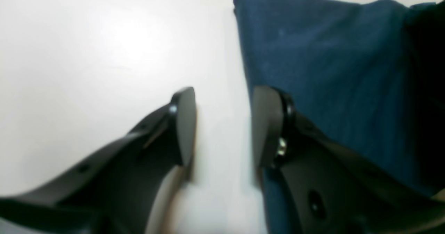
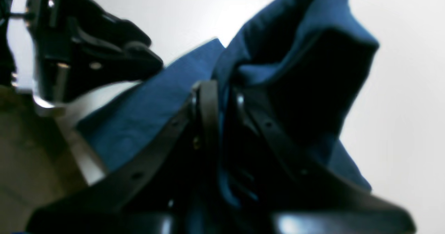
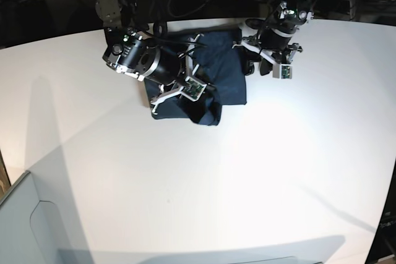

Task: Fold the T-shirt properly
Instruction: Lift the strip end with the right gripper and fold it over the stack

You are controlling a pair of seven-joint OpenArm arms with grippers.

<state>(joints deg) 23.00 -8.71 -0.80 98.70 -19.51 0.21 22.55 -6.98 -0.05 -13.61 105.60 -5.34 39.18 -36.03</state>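
Well, from where I stood:

T-shirt: the T-shirt (image 3: 213,75) lay bunched and part-folded at the far middle of the white table (image 3: 204,177), between the two arms; one lower corner was lifted into a peak.

Right gripper: the right gripper (image 2: 220,98) was clamped on a fold of the cloth, fingers nearly together with navy fabric pinched between them and draped up over the top.

Left gripper: the left gripper (image 1: 222,126) had its fingers apart, nothing between them. It hovered above the shirt's side edge, one finger (image 1: 267,122) over the cloth, the other over bare table.

Risk 1: the pinch looked like several layers. If the right arm pulled across, I judged the whole bundle would drag, not just the top flap.

Risk 2: nothing pinned the far edge. With the left fingers apart, the shirt could slide on the smooth table and skew the fold.

Risk 3: the left fingers hovered over the hem; going down and closing there might catch only the edge and slip off.

Risk 4: both arms worked near each other over a small bundle; a crossing move could bring them together.

Unclear: blurred wrist views; layer count in the grip was a guess.
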